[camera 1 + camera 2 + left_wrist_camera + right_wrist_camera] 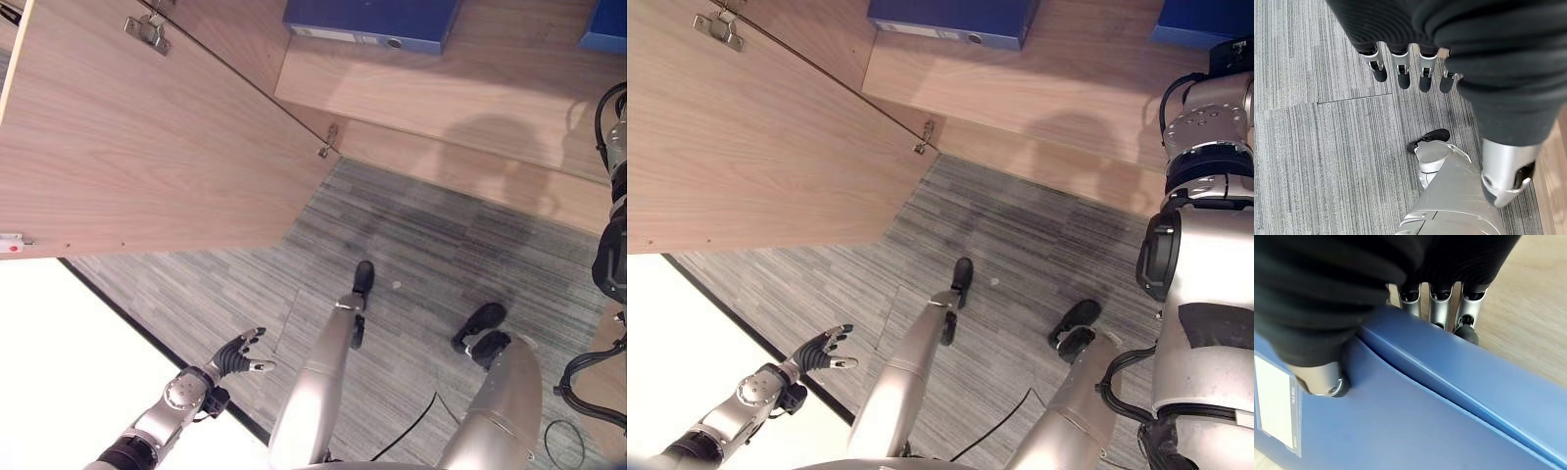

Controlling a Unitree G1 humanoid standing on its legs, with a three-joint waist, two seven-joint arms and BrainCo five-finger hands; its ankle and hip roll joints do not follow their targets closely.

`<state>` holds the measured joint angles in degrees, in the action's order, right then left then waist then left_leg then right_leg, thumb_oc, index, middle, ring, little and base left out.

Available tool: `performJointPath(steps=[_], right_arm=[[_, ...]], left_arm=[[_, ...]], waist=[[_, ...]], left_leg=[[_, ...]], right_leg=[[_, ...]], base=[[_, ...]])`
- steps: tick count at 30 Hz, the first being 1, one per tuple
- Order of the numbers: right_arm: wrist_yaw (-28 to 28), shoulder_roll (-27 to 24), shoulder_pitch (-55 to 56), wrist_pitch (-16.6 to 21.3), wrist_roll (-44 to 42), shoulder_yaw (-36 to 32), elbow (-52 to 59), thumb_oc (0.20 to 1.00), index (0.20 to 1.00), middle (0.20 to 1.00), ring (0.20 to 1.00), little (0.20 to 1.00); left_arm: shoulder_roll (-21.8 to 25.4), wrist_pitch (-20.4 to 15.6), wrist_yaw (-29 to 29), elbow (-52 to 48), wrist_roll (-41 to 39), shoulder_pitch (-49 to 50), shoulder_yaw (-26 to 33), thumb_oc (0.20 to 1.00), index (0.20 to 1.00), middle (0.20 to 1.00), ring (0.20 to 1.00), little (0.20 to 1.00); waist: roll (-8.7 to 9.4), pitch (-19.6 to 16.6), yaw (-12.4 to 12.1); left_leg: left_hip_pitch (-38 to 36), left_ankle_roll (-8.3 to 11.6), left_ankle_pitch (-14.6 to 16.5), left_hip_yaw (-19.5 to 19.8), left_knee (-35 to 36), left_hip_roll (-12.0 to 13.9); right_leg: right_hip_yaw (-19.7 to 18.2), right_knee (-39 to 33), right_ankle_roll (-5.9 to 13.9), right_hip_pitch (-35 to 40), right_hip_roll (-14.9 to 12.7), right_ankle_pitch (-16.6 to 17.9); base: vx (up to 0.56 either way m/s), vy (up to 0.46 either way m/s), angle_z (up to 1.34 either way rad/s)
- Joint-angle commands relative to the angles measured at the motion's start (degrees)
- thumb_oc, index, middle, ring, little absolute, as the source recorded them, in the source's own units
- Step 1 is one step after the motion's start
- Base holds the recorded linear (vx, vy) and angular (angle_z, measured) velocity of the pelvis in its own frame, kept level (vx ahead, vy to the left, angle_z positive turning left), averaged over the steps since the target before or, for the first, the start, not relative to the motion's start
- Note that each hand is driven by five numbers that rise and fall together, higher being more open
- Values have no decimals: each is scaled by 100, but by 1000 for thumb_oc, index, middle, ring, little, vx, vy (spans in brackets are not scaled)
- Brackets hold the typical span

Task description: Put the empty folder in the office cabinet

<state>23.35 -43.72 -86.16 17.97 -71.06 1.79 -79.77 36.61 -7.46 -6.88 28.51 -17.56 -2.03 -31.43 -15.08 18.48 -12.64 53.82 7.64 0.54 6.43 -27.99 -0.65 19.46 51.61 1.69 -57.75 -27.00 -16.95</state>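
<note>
Light wood office cabinet (pixel 460 108) spans the upper part of the head views, its open light wood door (pixel 127 147) swung out on the robot's left with two metal hinges (pixel 147 31) along its inner edge; the door's lower edge hangs over grey striped carpet floor (pixel 431 245), which runs as open room from the cabinet's front edge back toward the robot. White surface with a dark edge (pixel 69 352) sits below the door, on the far side of the carpet from the cabinet. Blue flat file-box folder (pixel 377 22) lies on the cabinet shelf, set back from the shelf's front edge; a second blue folder (pixel 1205 20) lies on the same shelf further to the robot's right, apart from the first. In the right wrist view the right hand (pixel 1317 367) grips a blue folder (pixel 1449 421) with a white label: thumb pressed on the face, fingers (pixel 1466 318) curled over its raised edge, cabinet wood just behind. Left hand (pixel 238 354) hangs low over the carpet near the white surface, well apart from the cabinet, fingers loose and spread, holding nothing.
</note>
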Motion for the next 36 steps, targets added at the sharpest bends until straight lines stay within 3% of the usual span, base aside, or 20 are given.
performJointPath(steps=[1, 3, 5, 6, 14, 28, 36], right_arm=[[-174, -686, -383, -332, 437, 512, 220, 200, 200, 200, 200, 200], [-183, -703, -384, -355, 448, 539, 232, 200, 200, 200, 200, 200], [-199, -721, -392, -377, 427, 552, 212, 457, 457, 457, 457, 457], [-217, -752, -397, -476, 420, 597, 83, 1000, 1000, 1000, 1000, 1000], [0, -956, -633, -915, 593, 765, -556, 1000, 1000, 1000, 1000, 1000], [230, -838, -416, -1172, 491, 476, -899, 1000, 1000, 1000, 1000, 1000], [457, -838, 25, -1153, -16, -58, -1055, 1000, 1000, 1000, 1000, 1000]], left_arm=[[387, 8, 55, 42, -98, 141, 134, 1000, 1000, 1000, 1000, 1000], [398, 19, 43, 61, -106, 152, 138, 1000, 1000, 1000, 1000, 1000], [407, 15, 45, 82, -130, 136, 136, 1000, 1000, 1000, 1000, 1000], [423, 19, 49, 105, -136, 120, 142, 1000, 1000, 1000, 1000, 1000], [470, 67, 80, 121, -52, 76, 3, 1000, 1000, 1000, 1000, 1000], [388, 143, 222, 238, 58, -10, -45, 1000, 1000, 1000, 1000, 1000], [377, 226, 181, 270, 201, -65, -75, 1000, 1000, 1000, 1000, 1000]], waist=[[-139, 97, -84], [-124, 97, -85], [-108, 102, -84], [-78, 102, -80], [-23, 71, -82], [-51, 102, -80], [-104, 99, -120]], left_leg=[[-194, -128, 794, -92, -126, 227], [-193, -128, 793, -97, -124, 217], [-215, -133, 783, -92, -85, 213], [-242, -129, 778, -93, -47, 205], [-319, -137, 758, -104, 47, 193], [-408, -172, 742, -139, 135, 177], [-465, -179, 725, -120, 190, 168]], right_leg=[[-348, -92, 827, 335, 218, -359], [-360, -106, 838, 349, 214, -350], [-352, -122, 851, 371, 210, -334], [-345, -157, 856, 400, 217, -327], [-333, -220, 869, 484, 219, -291], [-350, -292, 884, 561, 222, -235], [-340, -343, 905, 648, 228, -224]], base=[[0, 0, 0], [11, 18, -1], [0, 0, 0], [0, 0, 0], [0, 0, 0], [0, 0, 0], [0, 0, 0]])
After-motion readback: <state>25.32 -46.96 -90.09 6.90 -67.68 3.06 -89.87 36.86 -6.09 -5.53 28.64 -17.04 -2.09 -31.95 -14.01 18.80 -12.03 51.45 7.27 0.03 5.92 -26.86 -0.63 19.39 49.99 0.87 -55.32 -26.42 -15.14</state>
